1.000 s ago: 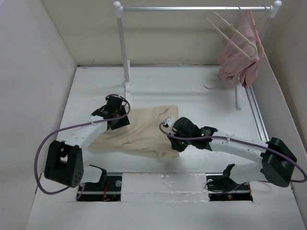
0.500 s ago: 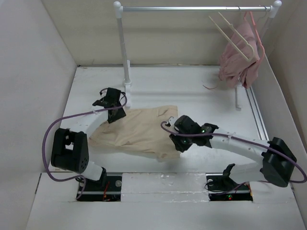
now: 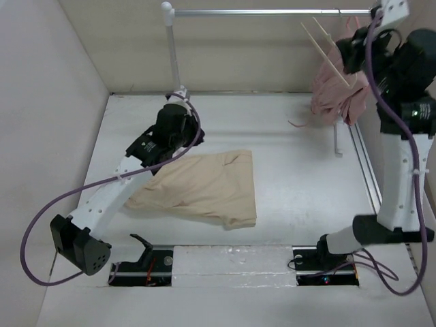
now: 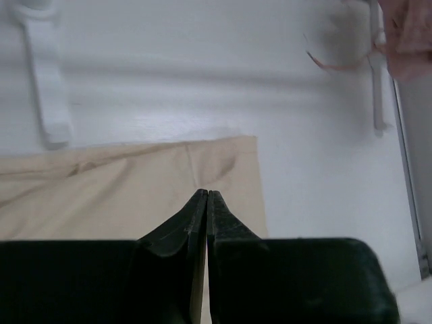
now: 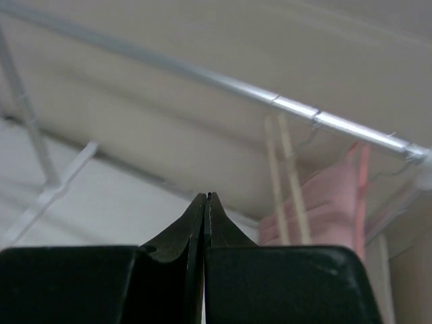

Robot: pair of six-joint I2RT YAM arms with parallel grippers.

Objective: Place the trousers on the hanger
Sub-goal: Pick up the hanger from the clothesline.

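The beige trousers (image 3: 201, 187) lie folded flat on the white table; they also show in the left wrist view (image 4: 128, 185). The cream hanger (image 3: 325, 49) hangs tilted on the rail at the back right; its thin bars show in the right wrist view (image 5: 285, 175). My left gripper (image 3: 178, 131) is shut and empty, held above the trousers' far edge (image 4: 206, 194). My right gripper (image 3: 351, 49) is shut and empty, raised up by the rail, just right of the hanger (image 5: 206, 196).
A dusty-pink garment (image 3: 337, 92) on a thin pink hanger (image 3: 362, 35) hangs next to the cream hanger. The rack's rail (image 3: 272, 11) spans the back, with a white post (image 3: 174, 65) and foot (image 4: 47, 88). A metal track (image 3: 364, 163) runs along the right wall.
My right arm has swung up from the trousers' right edge to the rail by the hanger. My left arm has lifted off the trousers' left corner and moved right. The trousers lie still.
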